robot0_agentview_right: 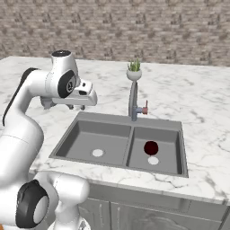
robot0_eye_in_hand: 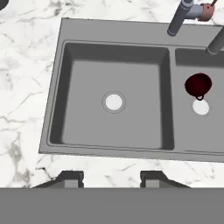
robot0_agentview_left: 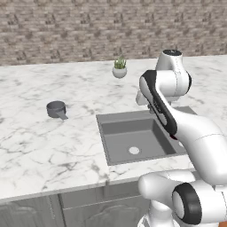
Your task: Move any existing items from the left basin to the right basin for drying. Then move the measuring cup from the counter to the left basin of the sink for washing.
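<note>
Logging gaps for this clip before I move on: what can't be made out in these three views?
- Right basin, left base view: mostly covered by the arm, so its contents are hidden.
- Dark red item in the right basin: too small and dark to identify in the right base view.
- Measuring cup, left base view: inside too small to judge.
- Faucet, hand view: top cut off by the edge.
- Gripper: just the tips show, apart.

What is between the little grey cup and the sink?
Just bare marble counter lies between the measuring cup and the sink in the left base view.
</note>
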### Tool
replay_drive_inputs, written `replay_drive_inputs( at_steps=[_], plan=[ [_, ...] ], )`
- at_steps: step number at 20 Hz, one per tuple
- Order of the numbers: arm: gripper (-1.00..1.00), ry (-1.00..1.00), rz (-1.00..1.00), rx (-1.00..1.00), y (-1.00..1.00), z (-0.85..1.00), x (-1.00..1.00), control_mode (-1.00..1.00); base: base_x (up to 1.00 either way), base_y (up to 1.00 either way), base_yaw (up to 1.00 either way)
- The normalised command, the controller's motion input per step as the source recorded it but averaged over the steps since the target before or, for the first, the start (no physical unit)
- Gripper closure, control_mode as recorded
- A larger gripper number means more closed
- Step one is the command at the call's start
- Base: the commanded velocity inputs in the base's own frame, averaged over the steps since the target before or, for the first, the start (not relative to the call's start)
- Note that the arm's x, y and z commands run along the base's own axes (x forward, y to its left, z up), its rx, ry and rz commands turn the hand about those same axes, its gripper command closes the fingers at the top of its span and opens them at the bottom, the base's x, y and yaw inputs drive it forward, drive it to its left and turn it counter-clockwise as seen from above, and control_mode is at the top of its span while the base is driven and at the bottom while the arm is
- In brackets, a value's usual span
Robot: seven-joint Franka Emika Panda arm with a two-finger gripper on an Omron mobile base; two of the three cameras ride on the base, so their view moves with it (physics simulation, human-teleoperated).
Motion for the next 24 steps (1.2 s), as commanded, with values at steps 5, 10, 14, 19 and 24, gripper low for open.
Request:
replay_drive_inputs(
  at_steps=[5, 10, 14, 19, 24],
  plan=[
    [-1.0, 0.01, 0.0, 0.0, 0.0, 0.0, -0.01, -1.0, 0.0, 0.0, 0.0],
    [-1.0, 0.01, 0.02, -0.02, 0.49, 0.12, 0.02, -1.0, 0.0, 0.0, 0.0],
    [-1.0, 0.0, 0.13, 0.0, 0.86, 0.0, 0.14, -1.0, 0.0, 0.0, 0.0],
    [-1.0, 0.0, 0.13, 0.05, 0.84, 0.01, 0.44, -1.0, 0.0, 0.0, 0.0],
    [-1.0, 0.0, 0.13, 0.11, 0.67, 0.0, 0.53, -1.0, 0.0, 0.0, 0.0]
  ],
)
